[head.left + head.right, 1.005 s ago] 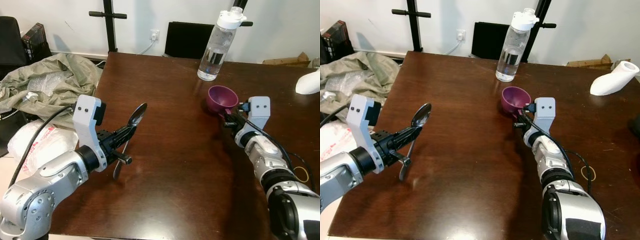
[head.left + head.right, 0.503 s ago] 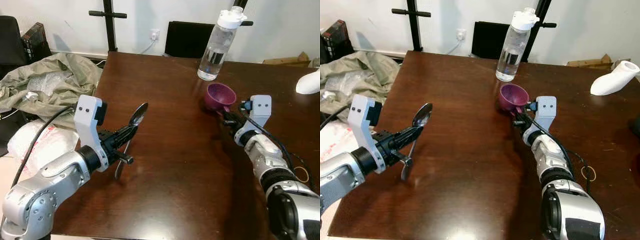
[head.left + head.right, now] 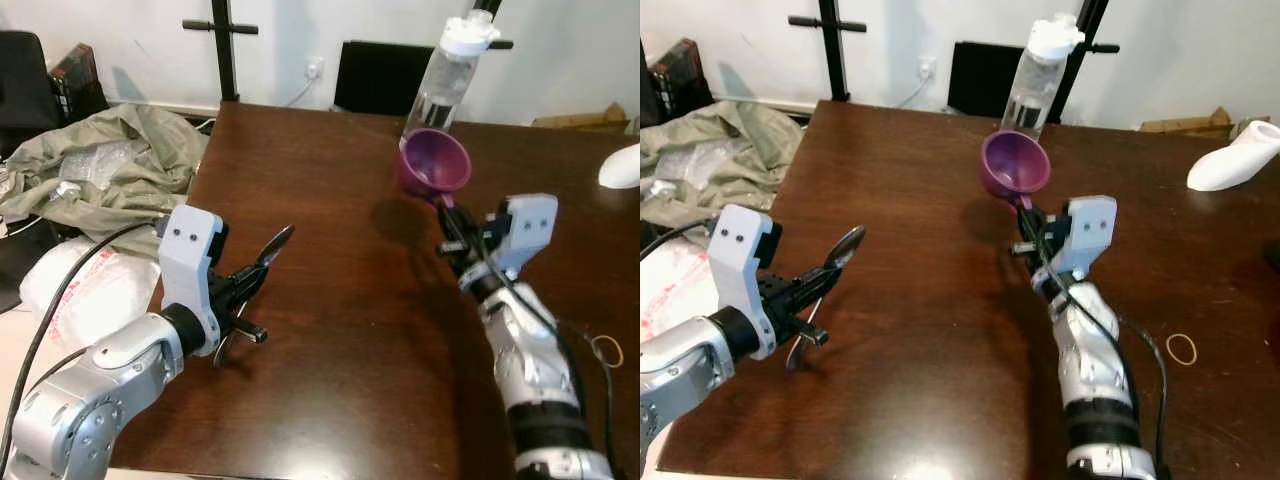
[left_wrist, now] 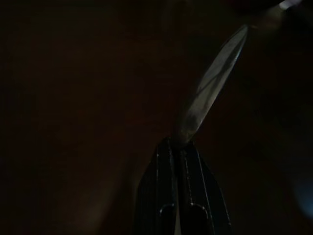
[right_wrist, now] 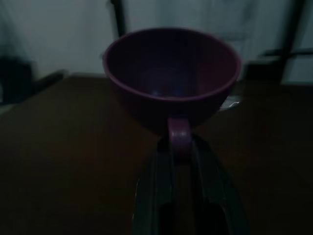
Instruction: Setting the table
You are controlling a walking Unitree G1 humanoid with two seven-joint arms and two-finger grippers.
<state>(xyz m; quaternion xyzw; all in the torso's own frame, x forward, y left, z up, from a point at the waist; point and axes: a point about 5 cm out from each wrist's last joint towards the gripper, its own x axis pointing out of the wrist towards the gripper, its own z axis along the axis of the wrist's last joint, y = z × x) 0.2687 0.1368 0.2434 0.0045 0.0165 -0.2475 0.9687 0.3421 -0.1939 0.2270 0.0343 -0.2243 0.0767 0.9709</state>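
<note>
We hold the purple cup by its handle, pinched in our right gripper, lifted above the far right of the dark table. Our left gripper clamps a spoon over the near left.

We now see the small purple plastic cup lifted clear of the dark brown wooden table, where a second ago it sat on the wood; the right gripper carries it up by its handle, in front of the clear water bottle. The left gripper tilts its metal spoon lower, nearer the tabletop.
</note>
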